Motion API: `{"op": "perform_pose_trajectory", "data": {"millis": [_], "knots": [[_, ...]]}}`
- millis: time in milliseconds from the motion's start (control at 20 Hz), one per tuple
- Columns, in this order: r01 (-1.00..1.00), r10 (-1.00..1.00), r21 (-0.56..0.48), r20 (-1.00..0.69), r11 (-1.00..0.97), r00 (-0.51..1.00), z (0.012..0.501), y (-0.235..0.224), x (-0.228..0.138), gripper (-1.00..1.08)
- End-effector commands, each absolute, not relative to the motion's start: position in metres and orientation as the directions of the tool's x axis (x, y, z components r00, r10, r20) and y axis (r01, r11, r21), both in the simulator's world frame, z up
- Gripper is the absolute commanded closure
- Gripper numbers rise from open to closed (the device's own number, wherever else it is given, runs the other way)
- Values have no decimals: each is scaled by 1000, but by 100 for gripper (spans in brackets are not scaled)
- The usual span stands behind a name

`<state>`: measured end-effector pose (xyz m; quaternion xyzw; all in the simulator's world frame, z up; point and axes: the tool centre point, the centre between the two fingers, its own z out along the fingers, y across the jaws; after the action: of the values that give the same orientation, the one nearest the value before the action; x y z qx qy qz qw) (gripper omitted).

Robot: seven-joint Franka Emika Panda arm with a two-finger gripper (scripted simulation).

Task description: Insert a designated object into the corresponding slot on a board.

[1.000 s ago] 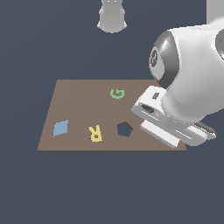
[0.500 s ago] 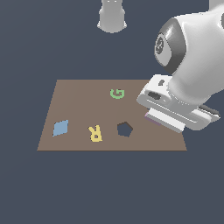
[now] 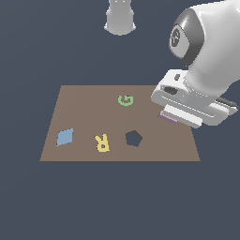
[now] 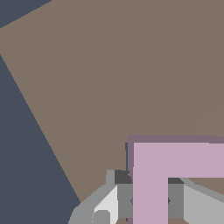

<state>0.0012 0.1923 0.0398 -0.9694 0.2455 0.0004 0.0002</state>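
The pink-lilac L-shaped block (image 4: pixel 175 161) sits between my gripper's fingers (image 4: pixel 120 192) in the wrist view, held above the brown board (image 4: pixel 109 65). In the exterior view only a pink edge of the block (image 3: pixel 168 117) shows under the white hand, over the board (image 3: pixel 84 108) near its right edge as that view shows it. My gripper (image 3: pixel 171 114) is shut on the block. The navy L-shaped slot shows only as a thin sliver just left of the block in the wrist view; in the exterior view the arm covers that part of the board.
On the board lie a green letter G (image 3: pixel 125 100), a yellow letter R (image 3: pixel 101 142), a blue diamond (image 3: pixel 65 137) and a dark pentagon hole (image 3: pixel 133 138). A grey rounded base (image 3: pixel 120 16) stands beyond the board. Dark floor surrounds the board.
The hand has risen away from the board and drifted slightly toward the far side. The pink block's edge now shows under it.
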Motion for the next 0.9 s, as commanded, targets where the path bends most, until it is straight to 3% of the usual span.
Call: {"op": "perform_pose_trajectory", "data": {"millis": [0, 500, 550, 850], "knots": [[-471, -471, 0, 0, -882, 882, 40, 194, -3, 108], [-467, -467, 0, 0, -884, 884, 31, 196, -7, 108], [-467, -467, 0, 0, -884, 884, 31, 196, -7, -92], [-467, -467, 0, 0, -884, 884, 31, 196, -7, -92]]}}
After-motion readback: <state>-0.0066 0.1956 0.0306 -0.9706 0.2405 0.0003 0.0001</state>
